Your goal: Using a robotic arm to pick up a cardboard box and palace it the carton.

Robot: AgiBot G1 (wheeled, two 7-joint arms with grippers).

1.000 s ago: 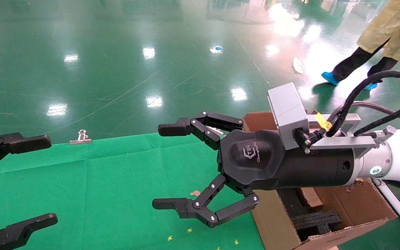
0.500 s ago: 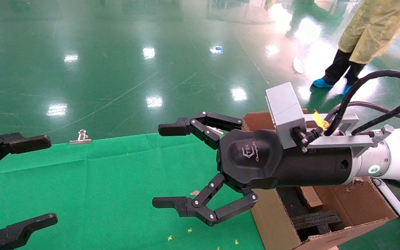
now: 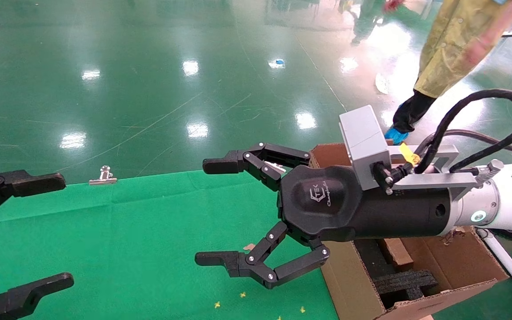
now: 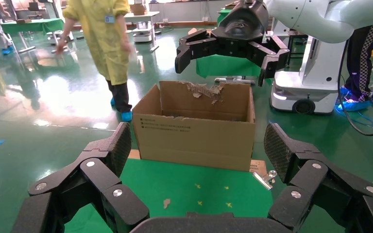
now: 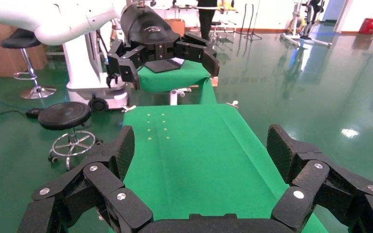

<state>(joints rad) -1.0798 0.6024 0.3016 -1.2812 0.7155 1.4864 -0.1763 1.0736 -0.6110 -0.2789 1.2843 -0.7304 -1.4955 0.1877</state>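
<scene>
I see bright, even overhead lighting in all three views. The glossy green floor (image 3: 149, 66) returns rows of white ceiling-lamp reflections, and a broad washed-out glare patch sits at the far right of the head view. The green cloth (image 3: 127, 231) is matte and shows no glare, with only soft, faint shadows. The walking person (image 3: 451, 49) is smeared by motion blur in the head view. In both wrist views my near fingers (image 4: 102, 184) look enlarged and stretched toward the corners.
</scene>
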